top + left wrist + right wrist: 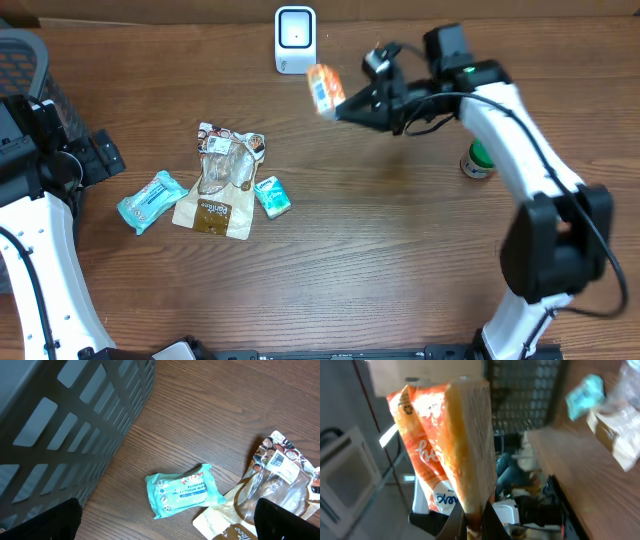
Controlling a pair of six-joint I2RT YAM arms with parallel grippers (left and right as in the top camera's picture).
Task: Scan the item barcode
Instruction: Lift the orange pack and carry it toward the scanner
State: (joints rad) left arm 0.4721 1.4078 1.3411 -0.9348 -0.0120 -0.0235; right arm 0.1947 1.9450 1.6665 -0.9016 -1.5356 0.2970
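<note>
The orange packet [325, 90] is up off the tabletop [400, 260], clamped at its lower end in the right tool [345, 103], whose jaws are pressed together on it. It sticks out from the tool tip toward the far left, its long axis roughly in line with the arm. The scanner [295, 38] stands near it, further back and left, with nothing between them. Which face carries the barcode I cannot tell. My judgement: the coming move turns on swinging that face toward the scanner window, and the right arm is the one placed for it.

The left tool [105, 155] hangs well apart with jaws wide, beside the basket [20, 60]. Wipes [150, 200], a pouch [220, 185] and a green bottle [478, 160] lie out of the way.
</note>
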